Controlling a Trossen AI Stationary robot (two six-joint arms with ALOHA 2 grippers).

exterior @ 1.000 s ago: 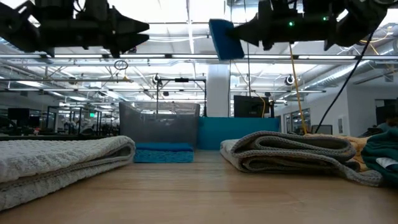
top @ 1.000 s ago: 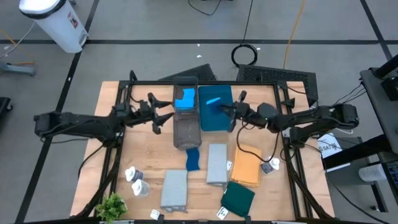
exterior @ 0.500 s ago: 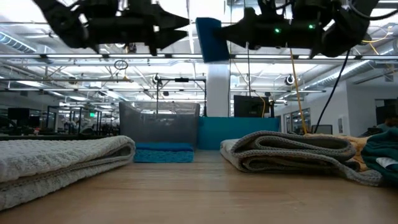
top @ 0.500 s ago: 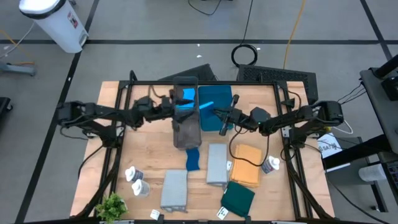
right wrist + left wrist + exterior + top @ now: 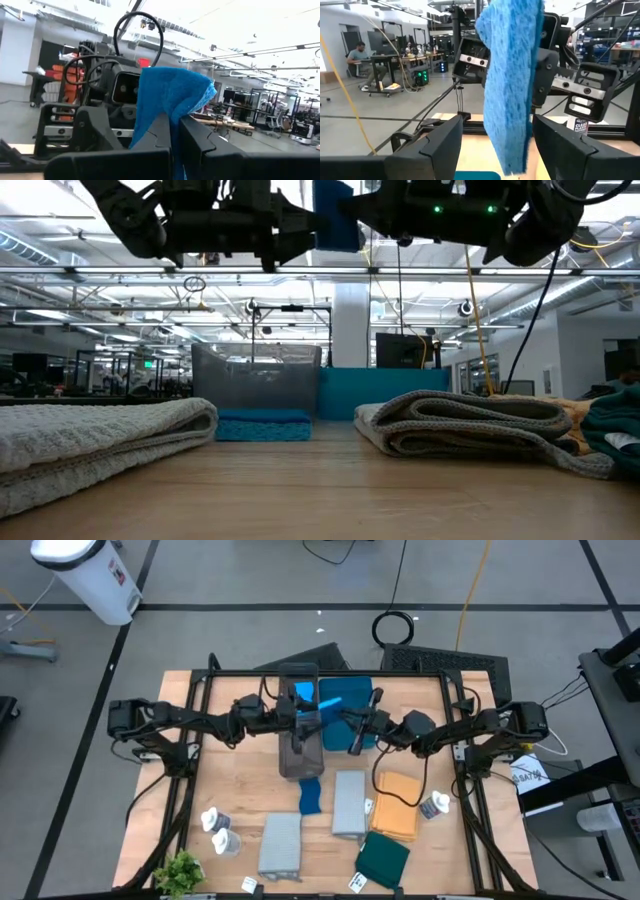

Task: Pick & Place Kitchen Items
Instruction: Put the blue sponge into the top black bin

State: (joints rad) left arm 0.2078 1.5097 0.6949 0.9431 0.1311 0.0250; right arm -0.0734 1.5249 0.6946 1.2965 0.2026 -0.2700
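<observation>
Evidently a hand-over is taking place in mid-air over the far middle of the desk [image 5: 240, 802]. The right hand [image 5: 345, 720] is clenching a bright-blue sponge [image 5: 327, 706] by one edge, so that most of the sponge is sticking out free beyond its fingers; that free part is what the other arm needs to take hold of. The left hand [image 5: 305, 720] is facing it with its fingers spread, and in the left wrist view the sponge is hanging on edge between those two fingers without either visibly pressing on it, so I judge the left hand is not yet gripping.

Both hands are meeting high above the grey tray [image 5: 299, 735] and the teal tray [image 5: 350, 730], which are standing side by side near the far edge. Holding the sponge up there is keeping it clear of the tray walls during the swap. A second blue sponge [image 5: 296, 693] is lying in the grey tray already, which suggests that tray is where sponges are being gathered, on the left arm's side.

Other items are waiting nearer the near edge: a dark-blue cloth [image 5: 310, 795] just off the grey tray, two grey cloths [image 5: 349, 802], an orange cloth [image 5: 397, 806], a dark teal cloth [image 5: 383, 860], and white bottles [image 5: 217, 830] towards the near left corner. A green plant [image 5: 180, 870] is sitting at that corner.
</observation>
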